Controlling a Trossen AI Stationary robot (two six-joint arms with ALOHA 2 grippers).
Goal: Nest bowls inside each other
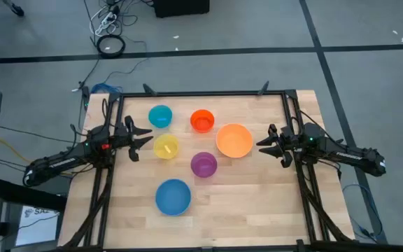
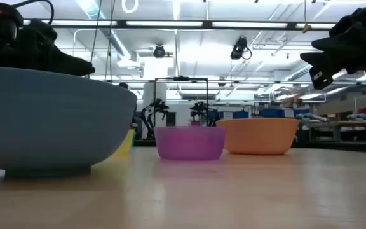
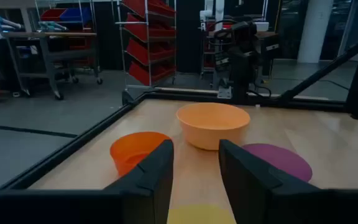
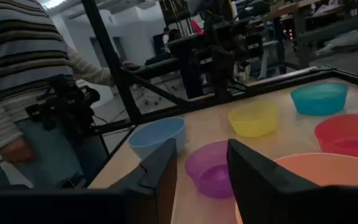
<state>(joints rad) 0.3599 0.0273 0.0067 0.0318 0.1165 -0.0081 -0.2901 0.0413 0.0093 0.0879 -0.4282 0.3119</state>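
Six bowls rest upright on their bases on the wooden table, apart from one another: cyan [image 1: 160, 116], red-orange [image 1: 202, 120], large orange [image 1: 234, 140], yellow [image 1: 166, 147], purple [image 1: 203, 164] and large blue [image 1: 173, 197]. My left gripper [image 1: 145, 136] hovers open at the table's left side, just left of the yellow bowl, touching nothing. My right gripper [image 1: 262, 145] hovers open at the right side, just right of the large orange bowl. In the left wrist view the open fingers [image 3: 194, 180] frame the orange bowl [image 3: 213, 124]; in the right wrist view the fingers [image 4: 201, 174] stand over the purple bowl [image 4: 213, 169].
A black metal frame [image 1: 201, 93] borders the table's far, left and right sides. A person in a striped top [image 4: 23, 74] stands beyond the table's near-left corner in the right wrist view. Bare wood lies at the near right [image 1: 257, 210].
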